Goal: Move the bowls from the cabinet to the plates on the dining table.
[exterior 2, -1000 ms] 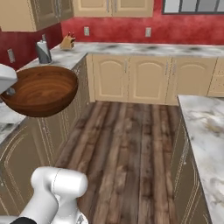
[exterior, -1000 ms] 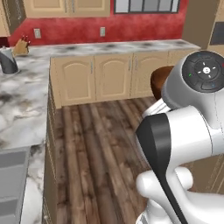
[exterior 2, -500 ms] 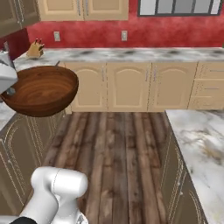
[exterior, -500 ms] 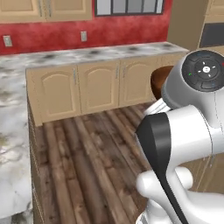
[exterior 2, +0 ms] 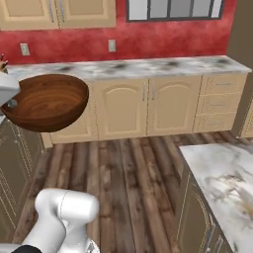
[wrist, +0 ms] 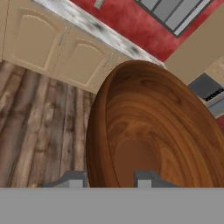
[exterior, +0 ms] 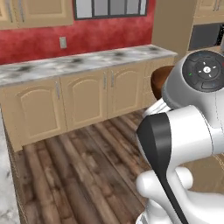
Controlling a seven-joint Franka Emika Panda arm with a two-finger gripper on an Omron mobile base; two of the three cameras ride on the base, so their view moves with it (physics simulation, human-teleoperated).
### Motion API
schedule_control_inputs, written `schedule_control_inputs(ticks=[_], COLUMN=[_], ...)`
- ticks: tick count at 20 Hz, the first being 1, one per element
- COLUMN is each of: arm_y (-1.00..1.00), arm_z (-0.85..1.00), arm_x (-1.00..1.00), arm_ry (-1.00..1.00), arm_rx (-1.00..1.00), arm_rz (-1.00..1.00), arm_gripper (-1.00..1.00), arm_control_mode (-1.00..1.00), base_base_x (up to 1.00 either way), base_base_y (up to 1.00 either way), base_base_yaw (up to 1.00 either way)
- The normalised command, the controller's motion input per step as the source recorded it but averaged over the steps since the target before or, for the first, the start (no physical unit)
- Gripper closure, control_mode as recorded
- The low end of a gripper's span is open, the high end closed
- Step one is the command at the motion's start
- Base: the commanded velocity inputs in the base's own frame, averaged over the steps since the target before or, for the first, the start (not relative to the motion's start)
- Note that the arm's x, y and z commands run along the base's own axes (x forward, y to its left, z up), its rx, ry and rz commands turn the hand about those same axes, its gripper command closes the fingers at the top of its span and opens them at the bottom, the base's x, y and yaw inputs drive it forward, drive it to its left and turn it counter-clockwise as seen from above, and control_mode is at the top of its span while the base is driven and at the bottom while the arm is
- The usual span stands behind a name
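Left base view. Arm (exterior: 183, 131): white with dark joints, rising at lower right and covering most of that side. Bowl (exterior: 160, 81): a brown sliver showing just left of the arm's upper joint, held in the air above the floor (exterior: 83, 166). Floor: dark wood planks. Counter (exterior: 83, 61): marble top along the far wall, low arched-panel doors (exterior: 94, 98) beneath it. Wall (exterior: 105, 35): red, with a socket (exterior: 63, 42) and a window (exterior: 114, 7). Upper cabinets (exterior: 37, 11): tan, at top left.

Right base view. Bowl (exterior 2: 48, 101): reddish-brown wood grain, glossy, tilted, held aloft at the left edge, well above the floor (exterior 2: 123, 173) and in front of the far counter (exterior 2: 128, 66). A white part of the hand meets its left rim; the fingers are hidden here. Table (exterior 2: 225, 180): a marble corner at lower right, well apart from the bowl. Drawers (exterior 2: 217, 101): a stack at the counter's right end. Arm (exterior 2: 64, 217): white base at lower left.

Hand view. Bowl (wrist: 153, 131): inside facing the camera, with a flat round bottom. Gripper (wrist: 110, 179): the two fingertips (wrist: 74, 179) stand one on each side of the bowl's near rim, clamped on it. Behind: floor, arched doors (wrist: 57, 43), red wall.
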Motion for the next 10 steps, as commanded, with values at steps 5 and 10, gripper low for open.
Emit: schedule_control_inputs(ticks=[5, 10], arm_y=[0.0, 0.0], arm_z=[0.0, 0.0], arm_x=[0.0, 0.0], arm_ry=[0.0, 0.0], arm_rx=[0.0, 0.0], arm_rz=[0.0, 0.0], arm_gripper=[1.0, 1.0], arm_control_mode=[1.0, 1.0], base_base_x=[0.92, 0.9], base_base_y=[0.33, 0.38], base_base_yaw=[-0.31, -0.32])
